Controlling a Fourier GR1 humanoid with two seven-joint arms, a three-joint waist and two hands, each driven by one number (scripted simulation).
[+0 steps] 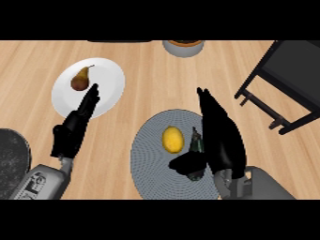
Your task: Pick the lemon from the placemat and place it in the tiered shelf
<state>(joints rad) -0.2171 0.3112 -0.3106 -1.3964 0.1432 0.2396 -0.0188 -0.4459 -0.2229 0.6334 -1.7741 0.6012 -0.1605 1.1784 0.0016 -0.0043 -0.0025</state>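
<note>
Head view: lemon (172, 139) sits centre-frame on the grey placemat (152, 173), right hand (221, 136) just beside it with fingers straight, holding nothing, so it should curl squarely around the fruit before lifting toward the tiered shelf (297, 79) at upper right, while left hand (72, 131) rests open at left.

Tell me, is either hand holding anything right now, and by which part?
Nothing is held. The lemon lies free on the placemat beside the open right hand; the left hand is open too.
</note>
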